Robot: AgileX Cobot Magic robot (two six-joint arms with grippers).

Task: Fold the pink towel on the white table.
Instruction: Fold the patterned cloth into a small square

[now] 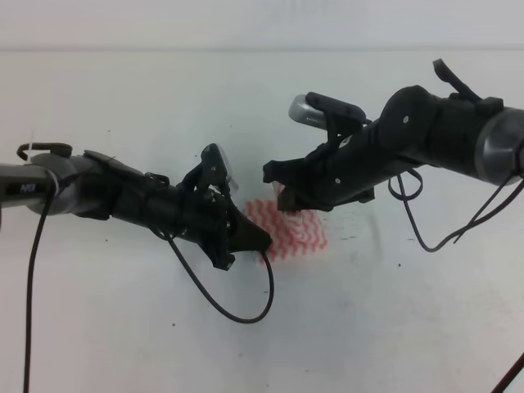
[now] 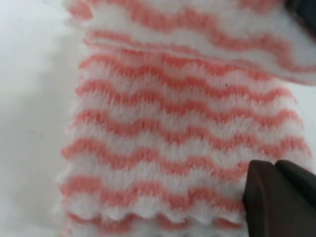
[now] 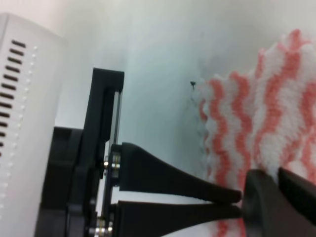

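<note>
Closest to the left wrist camera, the pink towel (image 2: 182, 128) fills the frame: a fleecy, wavy-striped cloth lying on the white table (image 2: 29, 123), with a second layer of it lapped over its far part, so at least one fold seems already made. A dark fingertip of the left gripper (image 1: 250, 239) sits at the cloth's near right corner, but the jaws themselves are out of shot and hidden in the high view, so I cannot tell how wide they stand or whether they pinch anything. Over in the right wrist view, two slim black fingers (image 3: 168, 180) lie nearly together with their tips at the scalloped edge of the towel (image 3: 256, 128); these look to be the left arm's seen from across, though the blur makes that uncertain. The right gripper (image 1: 278, 182) shows only dark blocks at the frame's bottom corner, and its opening cannot be read either. Farther back, from above, both arms meet over the small striped patch (image 1: 296, 233) at mid-table (image 1: 393, 327). The cloth should handle as light, limp and a little grippy, sagging and creasing freely; a corner or hem, pinched through every layer, is the sensible hold.
</note>
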